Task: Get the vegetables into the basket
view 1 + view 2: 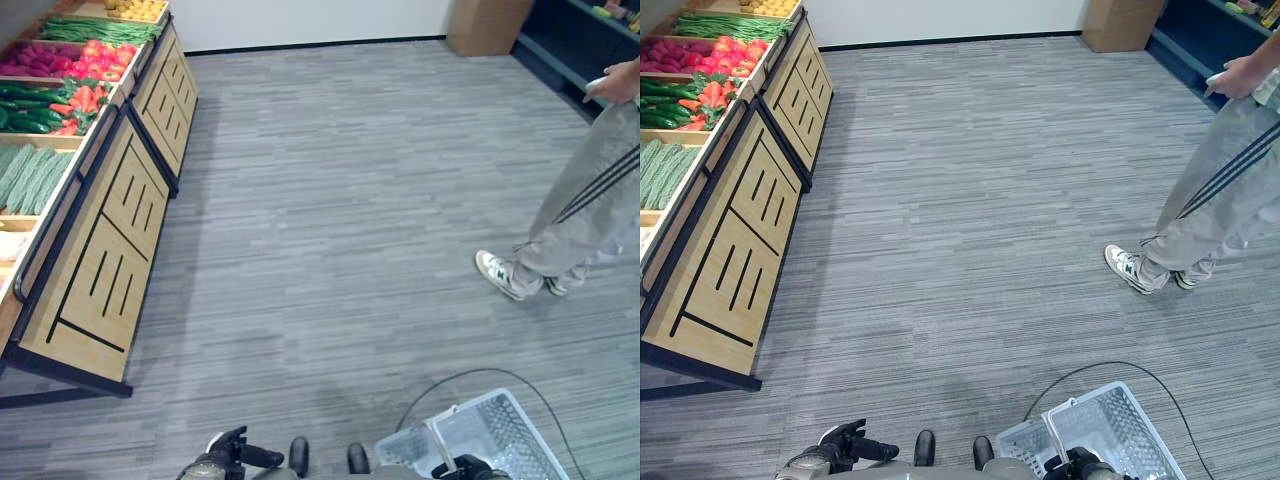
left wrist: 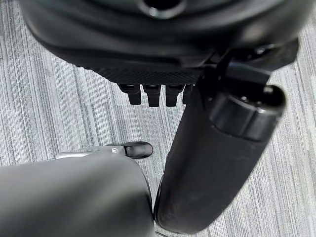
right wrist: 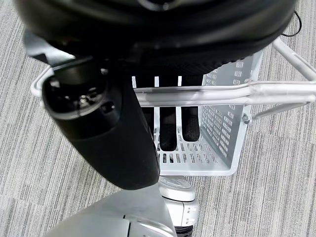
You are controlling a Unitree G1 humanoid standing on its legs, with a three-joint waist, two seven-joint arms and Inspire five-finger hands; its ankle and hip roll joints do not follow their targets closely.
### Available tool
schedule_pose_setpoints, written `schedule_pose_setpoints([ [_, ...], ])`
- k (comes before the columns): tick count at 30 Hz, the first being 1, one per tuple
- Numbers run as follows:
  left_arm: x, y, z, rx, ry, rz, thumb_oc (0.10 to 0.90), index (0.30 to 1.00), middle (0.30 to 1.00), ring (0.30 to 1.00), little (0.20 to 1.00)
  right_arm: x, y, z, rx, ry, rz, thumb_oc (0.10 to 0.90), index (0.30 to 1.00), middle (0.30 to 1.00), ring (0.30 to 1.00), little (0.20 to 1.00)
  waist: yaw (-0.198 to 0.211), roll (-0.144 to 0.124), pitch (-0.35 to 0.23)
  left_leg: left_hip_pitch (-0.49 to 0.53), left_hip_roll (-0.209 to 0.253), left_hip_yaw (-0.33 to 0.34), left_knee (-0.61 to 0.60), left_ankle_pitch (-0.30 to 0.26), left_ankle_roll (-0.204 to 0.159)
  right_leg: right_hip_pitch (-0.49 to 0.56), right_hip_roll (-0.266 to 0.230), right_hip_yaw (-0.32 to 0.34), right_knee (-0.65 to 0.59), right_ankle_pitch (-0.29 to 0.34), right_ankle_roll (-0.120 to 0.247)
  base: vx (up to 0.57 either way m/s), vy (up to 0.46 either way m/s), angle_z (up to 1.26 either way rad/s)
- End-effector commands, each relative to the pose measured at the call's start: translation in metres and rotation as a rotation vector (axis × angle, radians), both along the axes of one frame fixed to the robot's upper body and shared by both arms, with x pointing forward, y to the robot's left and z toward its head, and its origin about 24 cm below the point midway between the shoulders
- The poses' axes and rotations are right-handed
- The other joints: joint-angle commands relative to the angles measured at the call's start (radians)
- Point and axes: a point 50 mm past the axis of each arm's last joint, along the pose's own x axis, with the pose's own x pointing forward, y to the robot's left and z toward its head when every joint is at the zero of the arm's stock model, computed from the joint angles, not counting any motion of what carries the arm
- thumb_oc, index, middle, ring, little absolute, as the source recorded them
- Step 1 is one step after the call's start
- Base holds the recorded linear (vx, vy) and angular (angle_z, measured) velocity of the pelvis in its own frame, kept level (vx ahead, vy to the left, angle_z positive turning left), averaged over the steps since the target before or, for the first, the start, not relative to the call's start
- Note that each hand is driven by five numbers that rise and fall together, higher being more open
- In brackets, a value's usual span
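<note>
The vegetables lie in a wooden stand (image 1: 105,250) along the left wall: pale green gourds (image 1: 28,178), dark cucumbers (image 1: 25,110), red peppers (image 1: 95,60) and long green beans (image 1: 95,30). A pale plastic basket (image 1: 505,430) hangs low at my right side. My right hand (image 3: 103,133) is shut on the basket's handle (image 3: 222,92), which crosses its fingers. My left hand (image 1: 225,455) hangs at the lower left, fingers relaxed and holding nothing, far from the stand.
A person in grey trousers (image 1: 590,200) and white shoes (image 1: 503,275) stands on the right. Grey striped carpet (image 1: 330,200) stretches between me and the stand. A wooden box (image 1: 485,25) and dark shelving (image 1: 575,45) stand at the back right.
</note>
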Motion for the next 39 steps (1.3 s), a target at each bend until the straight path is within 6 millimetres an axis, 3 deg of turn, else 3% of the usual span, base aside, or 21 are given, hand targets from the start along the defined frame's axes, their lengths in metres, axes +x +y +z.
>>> schedule_pose_setpoints([
  [1, -0.005, 0.009, 0.0, 0.051, 0.037, -0.018, 0.9, 1.0, 1.0, 1.0, 1.0, -0.006, -0.002, -0.001, 0.004, 0.018, -0.013, 0.4, 0.3, 0.3, 0.3, 0.3, 0.006, -0.002, 0.006, 0.038, 0.02, -0.006, 0.002, -0.067, -0.036, -0.012, -0.046, -0.015, 0.092, -0.099, 0.075, 0.04, -0.178, -0.01],
  [8, 0.003, 0.013, 0.002, 0.044, 0.001, 0.063, 0.9, 1.0, 1.0, 1.0, 1.0, -0.006, -0.006, 0.001, -0.018, 0.012, -0.01, 0.4, 0.3, 0.3, 0.3, 0.3, 0.006, -0.03, 0.05, -0.038, 0.038, -0.022, 0.166, -0.085, -0.071, -0.051, -0.006, -0.016, 0.177, -0.133, 0.032, 0.02, -0.189, 0.04],
  [11, 0.003, 0.014, 0.003, 0.034, -0.008, 0.099, 0.9, 1.0, 1.0, 1.0, 1.0, -0.012, -0.009, 0.001, -0.025, 0.026, -0.009, 0.4, 0.3, 0.3, 0.3, 0.3, 0.015, -0.053, 0.078, -0.117, 0.033, -0.022, 0.363, -0.009, -0.089, -0.033, -0.001, -0.02, 0.189, -0.13, 0.017, 0.07, -0.205, 0.17],
  [13, 0.006, 0.013, 0.003, 0.027, -0.026, 0.145, 0.9, 1.0, 1.0, 1.0, 1.0, -0.014, -0.013, 0.002, -0.038, 0.034, -0.006, 0.4, 0.3, 0.3, 0.3, 0.3, 0.029, -0.07, 0.1, -0.21, -0.005, -0.026, 0.495, 0.013, -0.062, -0.023, -0.002, -0.01, 0.213, -0.138, 0.001, 0.12, -0.232, 0.11],
  [14, 0.006, 0.013, 0.003, 0.027, -0.026, 0.145, 0.9, 1.0, 1.0, 1.0, 1.0, -0.014, -0.013, 0.002, -0.038, 0.034, -0.006, 0.4, 0.3, 0.3, 0.3, 0.3, 0.029, -0.069, 0.1, -0.211, -0.005, -0.027, 0.497, 0.011, -0.062, -0.024, -0.001, -0.011, 0.214, -0.138, 0.001, 0.09, -0.113, 0.0],
  [15, 0.006, 0.013, 0.003, 0.027, -0.026, 0.145, 0.9, 1.0, 1.0, 1.0, 1.0, -0.014, -0.013, 0.002, -0.038, 0.034, -0.006, 0.4, 0.3, 0.3, 0.3, 0.3, 0.029, -0.069, 0.1, -0.211, -0.005, -0.027, 0.497, 0.011, -0.062, -0.024, -0.001, -0.011, 0.214, -0.139, 0.001, 0.29, -0.047, -0.06],
  [16, 0.002, 0.01, 0.002, 0.016, -0.019, 0.162, 0.9, 1.0, 1.0, 1.0, 1.0, -0.02, -0.02, 0.003, -0.056, 0.055, -0.01, 0.4, 0.3, 0.3, 0.3, 0.3, 0.04, -0.052, 0.08, -0.267, -0.007, 0.015, 0.348, -0.021, -0.052, 0.013, 0.0, -0.003, 0.198, -0.164, 0.01, 0.51, -0.047, 0.03],
  [17, 0.001, 0.007, 0.001, 0.013, -0.015, 0.144, 0.9, 1.0, 1.0, 1.0, 1.0, -0.022, -0.023, 0.004, -0.064, 0.061, -0.006, 0.4, 0.3, 0.3, 0.3, 0.3, 0.061, -0.034, 0.077, -0.298, 0.01, 0.028, 0.2, 0.026, -0.057, 0.058, 0.007, 0.009, 0.179, -0.184, 0.016, 0.52, -0.047, -0.01],
  [18, 0.001, 0.007, 0.001, 0.013, -0.015, 0.144, 0.9, 1.0, 1.0, 1.0, 1.0, -0.022, -0.023, 0.004, -0.063, 0.062, -0.006, 0.4, 0.3, 0.3, 0.3, 0.3, 0.062, -0.037, 0.08, -0.291, 0.007, 0.03, 0.195, 0.028, -0.056, 0.062, 0.004, 0.01, 0.179, -0.186, 0.016, 0.4, 0.007, 0.14],
  [19, 0.002, 0.004, 0.0, 0.013, -0.021, 0.143, 0.9, 1.0, 1.0, 1.0, 1.0, -0.023, -0.023, 0.004, -0.071, 0.065, 0.009, 0.4, 0.3, 0.3, 0.3, 0.3, 0.085, -0.034, 0.081, -0.343, 0.0, -0.005, 0.078, 0.042, -0.057, 0.099, 0.001, 0.039, 0.165, -0.211, 0.019, 0.28, 0.016, 0.08],
  [21, 0.001, 0.002, 0.0, 0.01, -0.019, 0.145, 0.9, 1.0, 1.0, 1.0, 1.0, -0.022, -0.024, 0.004, -0.076, 0.069, 0.016, 0.4, 0.3, 0.3, 0.3, 0.3, 0.101, -0.026, 0.069, -0.371, 0.014, -0.027, 0.026, 0.083, -0.083, 0.151, -0.01, 0.066, 0.157, -0.236, 0.024, 0.42, 0.058, -0.19],
  [24, -0.009, 0.0, -0.003, 0.0, 0.011, 0.162, 0.9, 1.0, 1.0, 1.0, 1.0, -0.022, -0.022, 0.004, -0.062, 0.071, 0.002, 0.4, 0.3, 0.3, 0.3, 0.3, 0.132, -0.02, 0.034, -0.385, 0.034, 0.095, 0.023, 0.131, -0.096, 0.233, -0.046, 0.084, 0.134, -0.263, 0.045, 0.56, 0.163, -0.78],
  [26, -0.02, 0.003, -0.005, 0.001, 0.034, 0.2, 0.9, 1.0, 1.0, 1.0, 1.0, -0.025, -0.022, 0.003, -0.062, 0.089, -0.001, 0.4, 0.3, 0.3, 0.3, 0.3, 0.161, -0.031, -0.008, -0.37, 0.035, 0.116, 0.037, 0.18, -0.088, 0.273, -0.103, 0.079, 0.131, -0.249, 0.075, 0.71, 0.256, -0.79],
  [28, -0.027, 0.004, -0.006, 0.006, 0.056, 0.206, 0.9, 1.0, 1.0, 1.0, 1.0, -0.027, -0.021, 0.003, -0.06, 0.097, 0.006, 0.4, 0.3, 0.3, 0.3, 0.3, 0.17, -0.058, -0.035, -0.352, 0.01, 0.142, 0.048, 0.18, -0.071, 0.255, -0.174, 0.055, 0.168, -0.137, 0.124, 0.5, 0.172, -0.8],
  [29, -0.027, 0.004, -0.006, 0.006, 0.056, 0.206, 0.9, 1.0, 1.0, 1.0, 1.0, -0.027, -0.021, 0.003, -0.06, 0.097, 0.006, 0.4, 0.3, 0.3, 0.3, 0.3, 0.173, -0.055, -0.038, -0.355, 0.015, 0.143, 0.049, 0.18, -0.072, 0.251, -0.171, 0.059, 0.168, -0.134, 0.123, 0.48, 0.136, -0.59],
  [30, -0.032, 0.008, -0.006, 0.008, 0.065, 0.227, 0.9, 1.0, 1.0, 1.0, 1.0, -0.023, -0.019, 0.002, -0.048, 0.081, 0.009, 0.4, 0.3, 0.3, 0.3, 0.3, 0.183, -0.083, -0.058, -0.331, -0.008, 0.171, 0.064, 0.149, -0.061, 0.222, -0.22, 0.048, 0.217, 0.037, 0.182, 0.43, 0.129, -0.78],
  [32, -0.031, 0.013, -0.005, 0.017, 0.058, 0.217, 0.9, 1.0, 1.0, 1.0, 1.0, -0.01, -0.015, 0.003, -0.035, 0.043, 0.027, 0.4, 0.3, 0.3, 0.3, 0.3, 0.203, -0.094, -0.069, -0.317, -0.019, 0.194, 0.1, 0.094, -0.035, 0.187, -0.262, 0.035, 0.254, 0.181, 0.199, 0.49, 0.156, -0.95],
  [34, -0.027, 0.014, -0.004, 0.016, 0.055, 0.204, 0.9, 1.0, 1.0, 1.0, 1.0, -0.002, -0.013, 0.004, -0.027, 0.018, 0.031, 0.4, 0.3, 0.3, 0.3, 0.3, 0.209, -0.098, -0.068, -0.302, -0.038, 0.185, 0.129, 0.047, -0.013, 0.171, -0.277, 0.027, 0.3, 0.255, 0.197, 0.37, 0.146, -0.14],
  [37, -0.022, 0.016, -0.003, 0.017, 0.044, 0.202, 0.9, 1.0, 1.0, 1.0, 1.0, 0.007, -0.014, 0.006, -0.024, -0.025, 0.001, 0.4, 0.3, 0.3, 0.3, 0.3, 0.196, -0.077, -0.053, -0.251, -0.063, 0.14, 0.136, -0.001, 0.027, 0.092, -0.288, 0.003, 0.456, 0.339, 0.137, 0.31, 0.173, 0.43],
  [38, -0.022, 0.016, -0.003, 0.018, 0.045, 0.198, 0.9, 1.0, 1.0, 1.0, 1.0, 0.008, -0.013, 0.006, -0.023, -0.034, -0.003, 0.4, 0.3, 0.3, 0.3, 0.3, 0.183, -0.061, -0.041, -0.228, -0.066, 0.121, 0.13, -0.009, 0.035, 0.056, -0.271, 0.013, 0.51, 0.339, 0.11, 0.28, 0.15, 0.62],
  [39, -0.021, 0.017, -0.002, 0.023, 0.044, 0.198, 0.9, 1.0, 1.0, 1.0, 1.0, 0.009, -0.012, 0.006, -0.023, -0.04, -0.005, 0.4, 0.3, 0.3, 0.3, 0.3, 0.164, -0.045, -0.023, -0.192, -0.063, 0.09, 0.118, -0.018, 0.041, 0.005, -0.247, 0.021, 0.545, 0.286, 0.088, 0.27, 0.107, 0.69],
])
